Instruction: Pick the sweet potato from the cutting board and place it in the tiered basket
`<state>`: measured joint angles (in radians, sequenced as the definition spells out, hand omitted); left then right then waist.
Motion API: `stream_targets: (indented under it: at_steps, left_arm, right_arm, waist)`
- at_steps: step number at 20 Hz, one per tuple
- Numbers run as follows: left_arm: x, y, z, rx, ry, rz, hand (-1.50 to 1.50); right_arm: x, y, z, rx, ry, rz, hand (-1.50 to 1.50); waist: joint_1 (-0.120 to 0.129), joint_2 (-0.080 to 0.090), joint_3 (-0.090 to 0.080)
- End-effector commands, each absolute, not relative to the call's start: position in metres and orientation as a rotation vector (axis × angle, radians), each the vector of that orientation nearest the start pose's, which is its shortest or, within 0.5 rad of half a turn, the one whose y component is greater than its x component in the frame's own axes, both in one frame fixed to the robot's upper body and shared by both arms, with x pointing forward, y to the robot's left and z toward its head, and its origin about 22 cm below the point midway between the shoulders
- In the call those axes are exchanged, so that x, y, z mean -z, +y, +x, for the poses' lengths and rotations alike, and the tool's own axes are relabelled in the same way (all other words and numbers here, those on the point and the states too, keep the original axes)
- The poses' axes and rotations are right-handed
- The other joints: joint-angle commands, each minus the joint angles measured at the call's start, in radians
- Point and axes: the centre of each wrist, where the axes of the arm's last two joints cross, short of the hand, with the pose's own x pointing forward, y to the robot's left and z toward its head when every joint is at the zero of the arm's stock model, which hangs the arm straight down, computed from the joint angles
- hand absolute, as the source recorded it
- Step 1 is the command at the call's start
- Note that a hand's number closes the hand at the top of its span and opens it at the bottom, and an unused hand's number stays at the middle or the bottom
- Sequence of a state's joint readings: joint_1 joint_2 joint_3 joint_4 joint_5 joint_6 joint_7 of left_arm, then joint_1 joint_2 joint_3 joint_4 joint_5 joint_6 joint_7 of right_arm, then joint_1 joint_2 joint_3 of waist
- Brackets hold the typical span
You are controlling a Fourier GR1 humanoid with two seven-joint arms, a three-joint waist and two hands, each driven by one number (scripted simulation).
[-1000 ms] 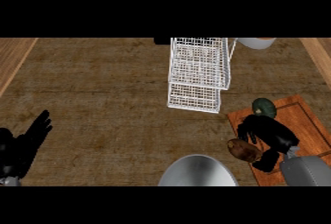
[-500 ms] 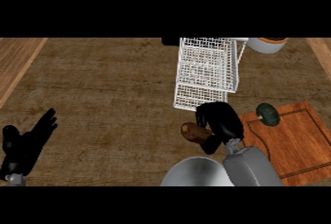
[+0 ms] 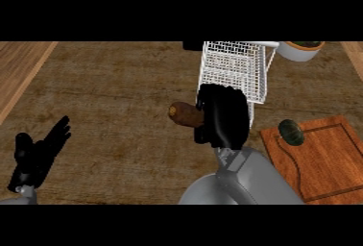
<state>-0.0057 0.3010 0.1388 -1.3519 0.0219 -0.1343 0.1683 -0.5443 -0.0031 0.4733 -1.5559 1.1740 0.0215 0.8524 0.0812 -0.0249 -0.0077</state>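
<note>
This is a kitchen: the brown desk (image 3: pixel 120 96) carries a wooden cutting board (image 3: pixel 327 166) and a white wire tiered basket (image 3: pixel 234 72), with a sweet potato (image 3: pixel 184 114) near the basket.

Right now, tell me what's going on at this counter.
The robot's right hand is curled round the sweet potato and holds it off the cutting board, at the near edge of the white wire tiered basket. The sweet potato is not in the basket yet. A dark green round item lies on the board's corner. The left hand rests open at the lower left, holding nothing.
</note>
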Motion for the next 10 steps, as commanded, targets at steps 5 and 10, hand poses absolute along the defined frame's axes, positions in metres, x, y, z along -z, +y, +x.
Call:
stream_targets:
  at_steps: [5, 10]
  left_arm:
    - [0.017, 0.331, 0.246, 0.155, -1.214, 0.207, 0.0]
    - [0.007, 0.339, 0.249, 0.175, -1.235, 0.223, 0.0]
  right_arm:
    - [-0.185, 0.003, 0.269, -0.503, -1.453, -1.231, 1.5]
    - [-0.21, 0.019, 0.289, -0.399, -1.478, -1.254, 1.5]
  waist:
    - [0.034, 0.019, 0.002]
    - [0.04, 0.029, 0.004]
